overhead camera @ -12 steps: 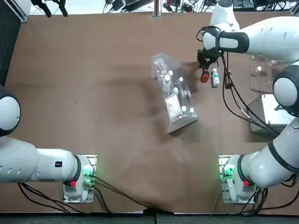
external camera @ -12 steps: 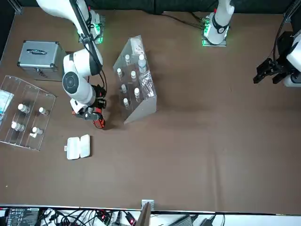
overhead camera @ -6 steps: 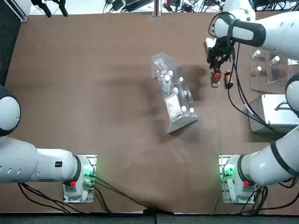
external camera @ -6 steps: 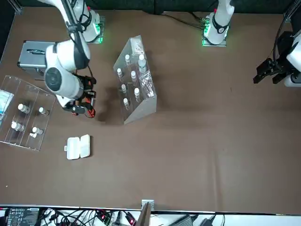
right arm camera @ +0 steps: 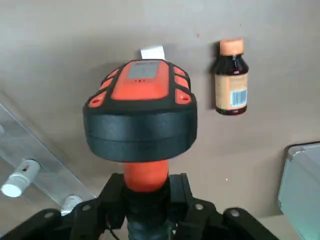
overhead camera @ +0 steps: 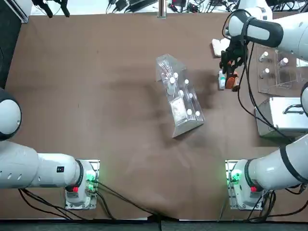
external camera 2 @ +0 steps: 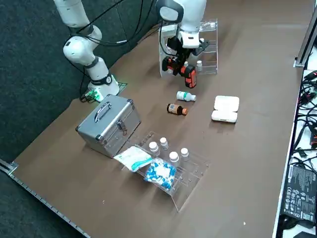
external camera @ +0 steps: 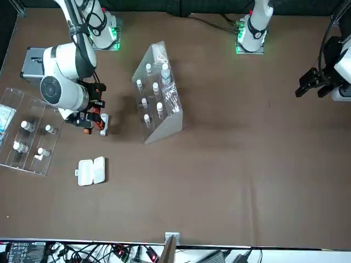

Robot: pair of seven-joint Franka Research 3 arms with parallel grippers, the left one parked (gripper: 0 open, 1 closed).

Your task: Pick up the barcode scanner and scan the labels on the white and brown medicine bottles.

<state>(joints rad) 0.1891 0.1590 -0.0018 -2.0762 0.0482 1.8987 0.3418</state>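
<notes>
The surface (overhead camera: 120,144) is plain brown, edged by a pale metal rail (external camera: 219,246). Beyond that edge, black cables (external camera: 82,253) lie tangled. Dark, carpet-like material (external camera 2: 34,74) lies past another edge. Soft shadows fall across the brown.

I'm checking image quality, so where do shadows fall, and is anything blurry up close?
Top view: soft shadow left of the clear rack; right wrist view: shadow beside the brown bottle, clear vials slightly soft; right gripper holds the scanner.
</notes>
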